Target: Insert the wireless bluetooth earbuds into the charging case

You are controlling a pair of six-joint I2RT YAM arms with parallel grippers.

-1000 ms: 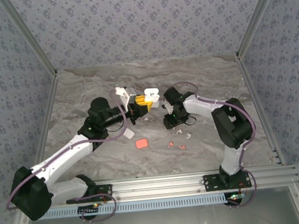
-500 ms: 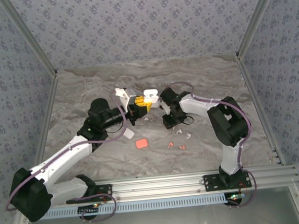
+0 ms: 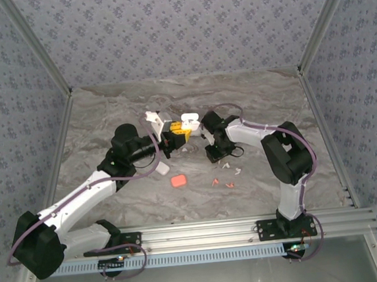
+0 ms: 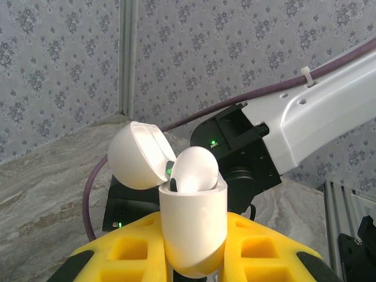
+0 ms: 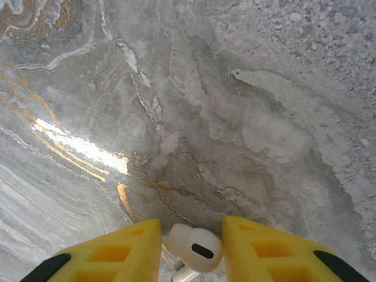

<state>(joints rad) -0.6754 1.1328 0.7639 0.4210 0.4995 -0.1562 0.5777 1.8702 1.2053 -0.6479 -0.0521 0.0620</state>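
Note:
My left gripper [image 3: 175, 134] [image 4: 194, 238] is shut on a white charging case [image 4: 194, 223] [image 3: 188, 121], held upright above the table with its lid [image 4: 138, 155] flipped open to the left. A rounded white shape sits in the case's mouth. My right gripper [image 3: 212, 155] [image 5: 191, 235] points down at the table just right of the case. Its yellow fingers [image 5: 117, 255] are closed in on a white earbud [image 5: 197, 249], whose stem runs toward the camera. The bud touches the right finger, with a thin shadow at the left one.
On the grey marble table [image 3: 107, 115], loose white earbuds [image 3: 225, 167] lie beside the right gripper and small red earbuds [image 3: 230, 185] nearer the front. A red case [image 3: 178, 180] and a white case [image 3: 162, 169] lie in front of the left gripper.
The right gripper's jaws have narrowed round the white earbud, and the right arm has shifted slightly left. The left arm and the case have stayed still.

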